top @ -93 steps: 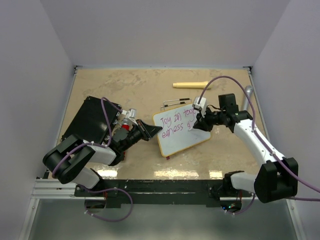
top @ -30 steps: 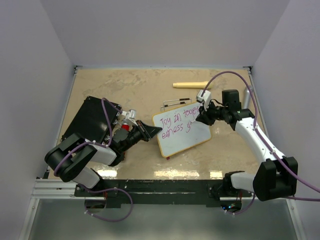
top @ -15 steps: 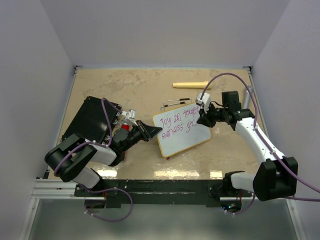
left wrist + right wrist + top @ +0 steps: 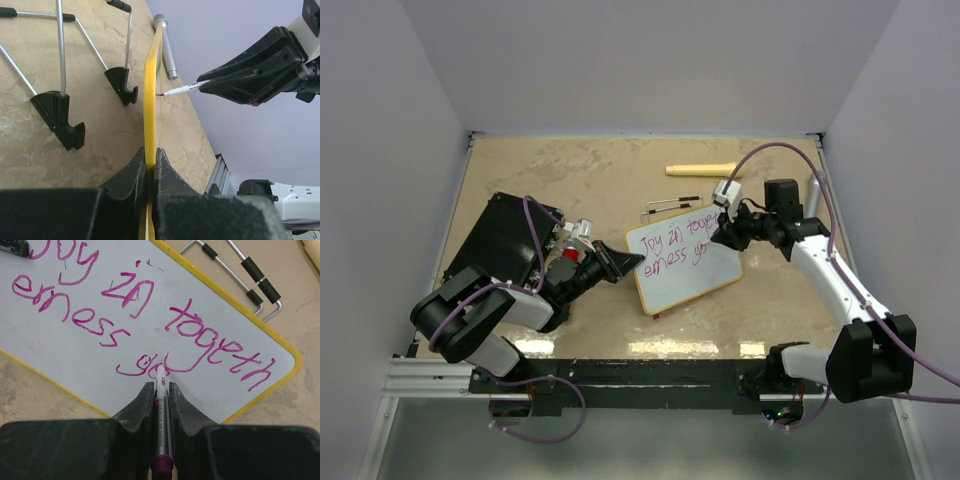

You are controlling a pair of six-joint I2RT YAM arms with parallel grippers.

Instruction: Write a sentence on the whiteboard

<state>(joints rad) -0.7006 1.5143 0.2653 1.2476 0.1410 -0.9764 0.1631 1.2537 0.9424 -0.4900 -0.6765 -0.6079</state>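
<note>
The table (image 4: 600, 180) is a tan, marbled slab. Pale, bare walls (image 4: 640, 60) close it in on three sides, and a metal rail (image 4: 430, 375) runs along the near edge.

The whiteboard (image 4: 692, 282) sits mid-table, between the two sets of fingers. The left gripper (image 4: 625, 262) is pinched tight on its yellow rim at the left edge. The right gripper (image 4: 718, 238) is clamped around a marker (image 4: 161, 390), whose tip is at the board face just ahead of those fingers. The sentence (image 4: 672, 246) reads "Joy in togeth" over "erness go" in pink, and the tip is at the last letter.

Behind the left fingers lies a black case (image 4: 500, 240). A wire stand (image 4: 670, 206) lies just past the board. Beyond the right fingers are a wooden stick (image 4: 703, 169) and a metal cylinder (image 4: 813, 195).
</note>
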